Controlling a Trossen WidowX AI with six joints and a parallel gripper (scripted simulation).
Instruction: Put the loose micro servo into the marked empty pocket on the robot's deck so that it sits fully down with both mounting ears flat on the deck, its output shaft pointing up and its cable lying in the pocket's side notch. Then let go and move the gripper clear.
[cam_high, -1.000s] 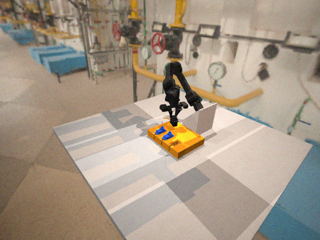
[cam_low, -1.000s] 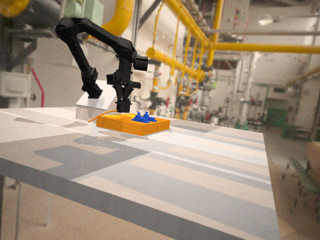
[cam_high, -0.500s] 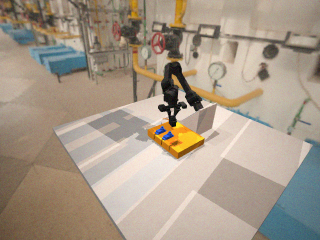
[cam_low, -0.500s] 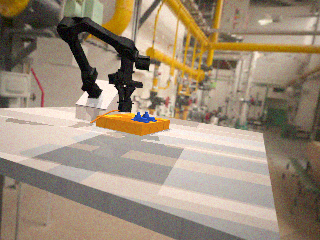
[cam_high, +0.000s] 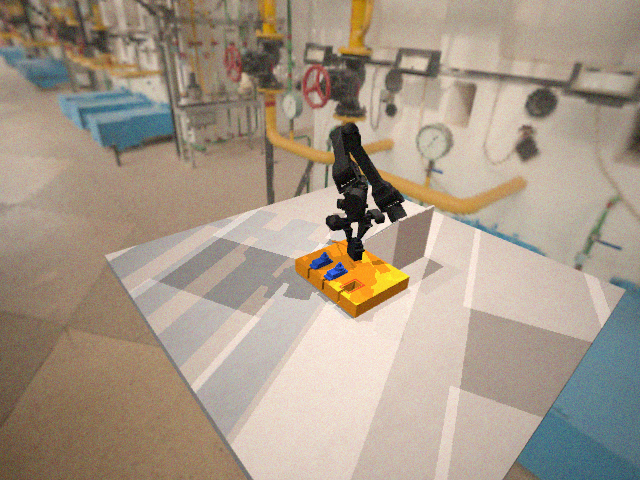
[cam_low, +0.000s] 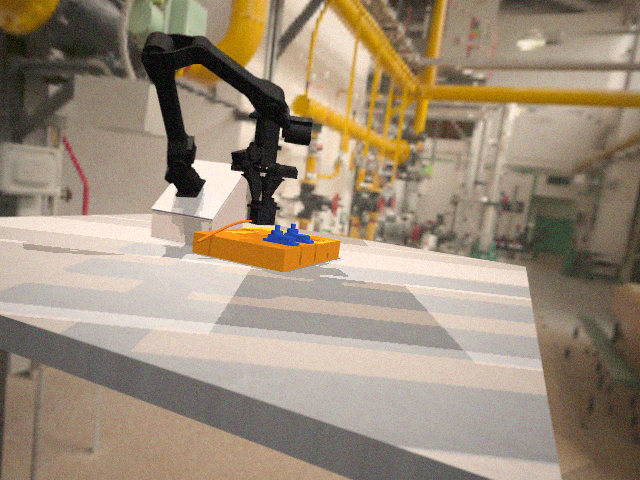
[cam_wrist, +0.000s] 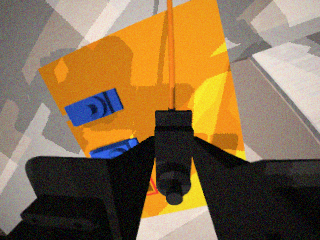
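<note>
My gripper (cam_high: 355, 250) (cam_low: 262, 212) (cam_wrist: 173, 141) is shut on the loose micro servo (cam_wrist: 173, 162), a black body with its round output shaft facing up toward the wrist camera. I hold it just above the orange deck (cam_high: 385, 286) (cam_low: 237, 253) (cam_wrist: 197, 30). Its orange cable (cam_low: 224, 226) (cam_wrist: 171, 60) runs away from the marked pocket's side, toward the top of the wrist view. The marked pocket (cam_high: 353, 286), outlined in red, is empty near one deck corner; in the wrist view the fingers and servo hide most of it. The mounting ears are hard to make out.
Two blue servos (cam_high: 321, 261) (cam_high: 336, 271) sit in the deck beside the marked pocket; they also show in the wrist view (cam_wrist: 94, 107) (cam_wrist: 116, 149). A pale block with a sloping top (cam_high: 413, 238) (cam_low: 224, 191) (cam_wrist: 280, 95) stands behind the deck, by the arm's base.
</note>
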